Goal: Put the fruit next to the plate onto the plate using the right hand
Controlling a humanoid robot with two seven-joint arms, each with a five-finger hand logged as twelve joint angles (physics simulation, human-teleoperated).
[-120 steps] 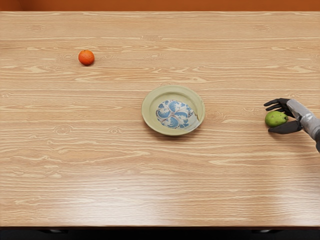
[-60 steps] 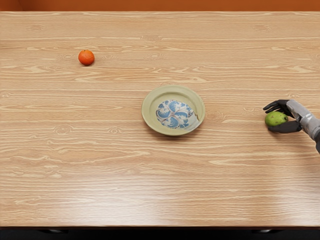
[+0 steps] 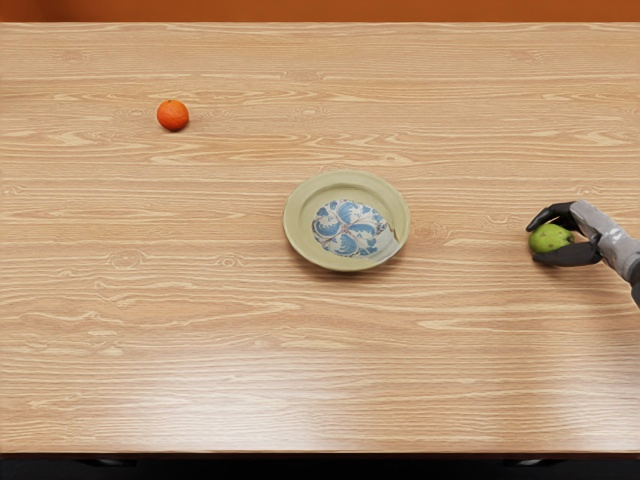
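Note:
A green fruit (image 3: 548,238) lies on the wooden table at the right, well right of the plate (image 3: 300,205), a pale green dish with a blue pattern in its middle. My right hand (image 3: 557,236) comes in from the right edge, its dark fingers curled around the green fruit from above and below. An orange fruit (image 3: 172,115) sits far off at the upper left of the table. The left arm does not show.
The wooden table (image 3: 200,330) spans the whole view, its front edge along the bottom. An orange wall runs along the far edge at the top.
The right hand's fingers have closed in tighter around the green fruit. The fruit stays at about the same spot on the table.

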